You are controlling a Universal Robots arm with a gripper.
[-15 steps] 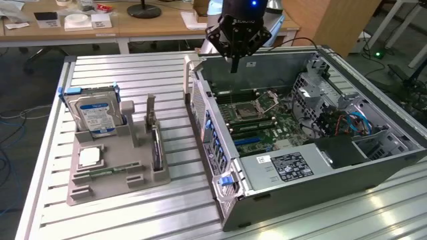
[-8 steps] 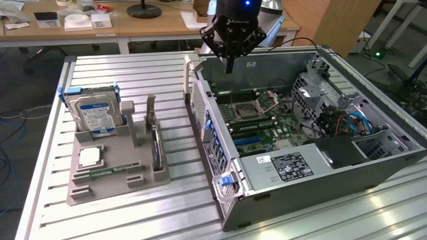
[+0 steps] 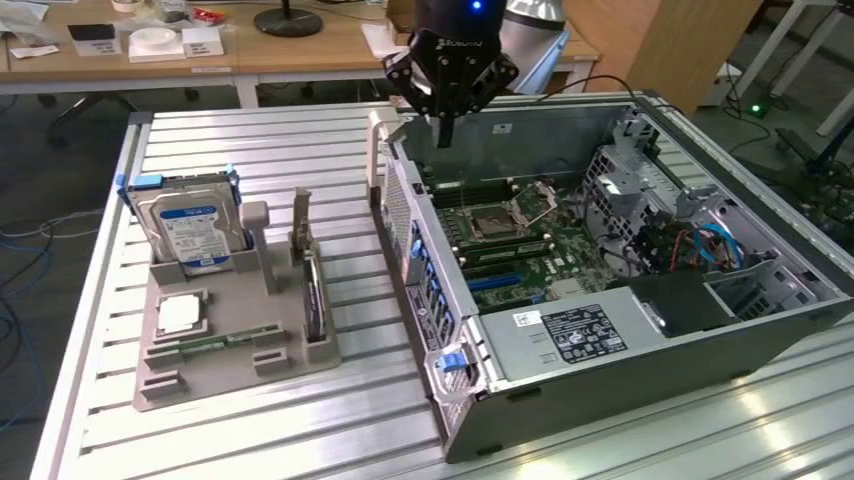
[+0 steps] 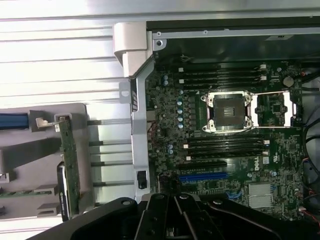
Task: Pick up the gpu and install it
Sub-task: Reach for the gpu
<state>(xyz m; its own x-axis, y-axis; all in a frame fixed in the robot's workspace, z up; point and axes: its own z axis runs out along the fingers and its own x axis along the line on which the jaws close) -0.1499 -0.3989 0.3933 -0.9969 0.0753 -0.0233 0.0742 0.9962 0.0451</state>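
Table (image 3: 240, 150) of ribbed aluminium bears racked gpu (image 3: 315, 305), computer case (image 3: 627, 350); desks (image 3: 287, 55) behind.

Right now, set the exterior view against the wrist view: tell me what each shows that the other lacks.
Exterior view adds the blue-white label of the hard drive, a silver chip and desks behind. Wrist view adds the green circuit face of the gpu. Both share the gpu on edge in the grey holder, the motherboard with its CPU socket, and the gripper above the open case.
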